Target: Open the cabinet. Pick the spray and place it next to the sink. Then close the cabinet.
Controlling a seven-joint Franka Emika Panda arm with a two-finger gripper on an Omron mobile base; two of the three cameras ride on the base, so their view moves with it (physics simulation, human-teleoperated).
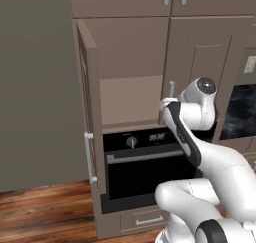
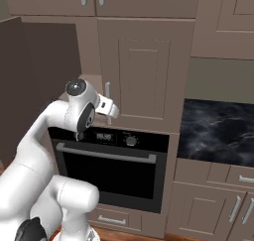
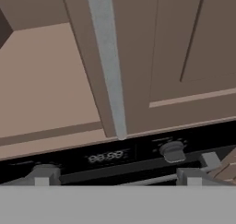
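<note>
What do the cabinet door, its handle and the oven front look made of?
Cabinet door: looks like painted wood, matte grey-brown, recessed panel. Handle: probably brushed metal, flat silver bar. Oven front: seems dark glass with black trim, slightly glossy. All rendered, so uncertain.

The cabinet [image 1: 200, 67] and oven [image 2: 111, 170] are seen by both base views from the front; its handle [image 3: 108, 66] is viewed closely from the hand.
</note>
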